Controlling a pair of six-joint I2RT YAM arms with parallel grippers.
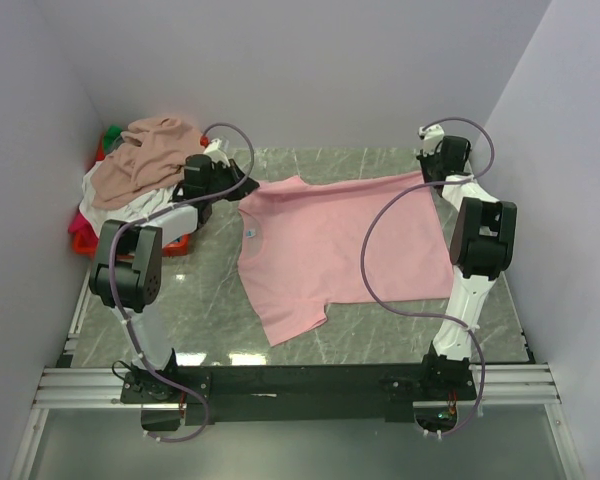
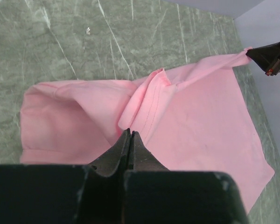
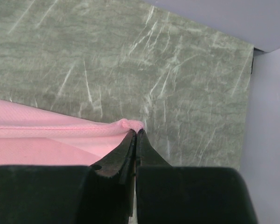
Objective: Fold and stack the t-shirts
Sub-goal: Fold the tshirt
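A light pink t-shirt (image 1: 330, 240) lies spread on the marble table, its small blue-white neck label (image 1: 251, 234) near the left side. My left gripper (image 1: 248, 186) is shut on the shirt's far left corner, where a hemmed sleeve (image 2: 147, 100) bunches just ahead of the gripper (image 2: 129, 133). My right gripper (image 1: 427, 178) is shut on the far right corner, a pinched nub of hem (image 3: 130, 124) at its tip (image 3: 136, 132). The far edge hangs stretched between both grippers. In the left wrist view the right gripper (image 2: 270, 58) shows at the top right.
A red basket (image 1: 85, 238) stands at the far left, heaped with a tan shirt (image 1: 145, 150) and white cloth (image 1: 130, 205). Green cloth (image 1: 111, 133) peeks behind it. Grey walls close in on three sides. Bare marble (image 1: 170, 310) shows in front of the pink shirt.
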